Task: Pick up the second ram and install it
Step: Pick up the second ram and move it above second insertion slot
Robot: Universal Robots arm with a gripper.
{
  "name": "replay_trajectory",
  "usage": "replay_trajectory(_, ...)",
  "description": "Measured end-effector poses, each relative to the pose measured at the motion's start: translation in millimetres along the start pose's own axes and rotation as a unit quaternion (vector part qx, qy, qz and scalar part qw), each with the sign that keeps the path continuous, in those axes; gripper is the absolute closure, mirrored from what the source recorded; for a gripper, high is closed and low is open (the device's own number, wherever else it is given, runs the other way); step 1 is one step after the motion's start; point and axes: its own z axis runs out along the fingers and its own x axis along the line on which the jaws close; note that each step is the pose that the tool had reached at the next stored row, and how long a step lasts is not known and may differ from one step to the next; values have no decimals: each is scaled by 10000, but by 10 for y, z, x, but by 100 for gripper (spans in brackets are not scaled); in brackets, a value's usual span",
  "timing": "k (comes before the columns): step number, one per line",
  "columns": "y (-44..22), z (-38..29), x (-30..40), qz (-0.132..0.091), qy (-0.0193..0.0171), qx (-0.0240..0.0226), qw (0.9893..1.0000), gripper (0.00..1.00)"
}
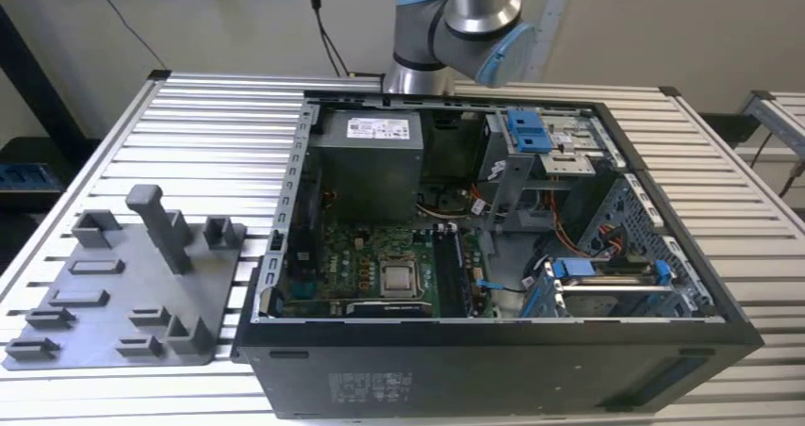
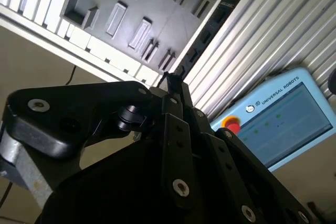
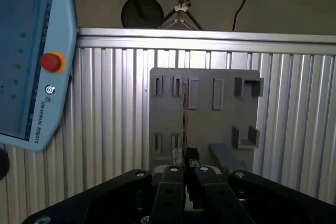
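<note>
In the first wrist view I saw the gripper (image 3: 185, 163) pinched fully closed on the second ram (image 3: 185, 121). The ram stuck out edge-on from its fingertips as a thin strip, with the grey holder tray (image 3: 215, 127) and slatted table (image 3: 105, 129) behind it

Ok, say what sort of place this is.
Probably a robotics lab for PC assembly: open computer case on a slatted table, a teach pendant, and the gripper holding the second ram.
</note>
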Motion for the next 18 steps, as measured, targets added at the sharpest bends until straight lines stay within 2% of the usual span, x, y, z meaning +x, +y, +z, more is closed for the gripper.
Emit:
replay_trajectory(4,-9,-5,0,-1,1,-2,10000,86)
replay_trajectory(7,-57,-2,1,0,0,-5,10000,86)
replay_trajectory(18,-375,1,10,-15,-1,-68,10000,86)
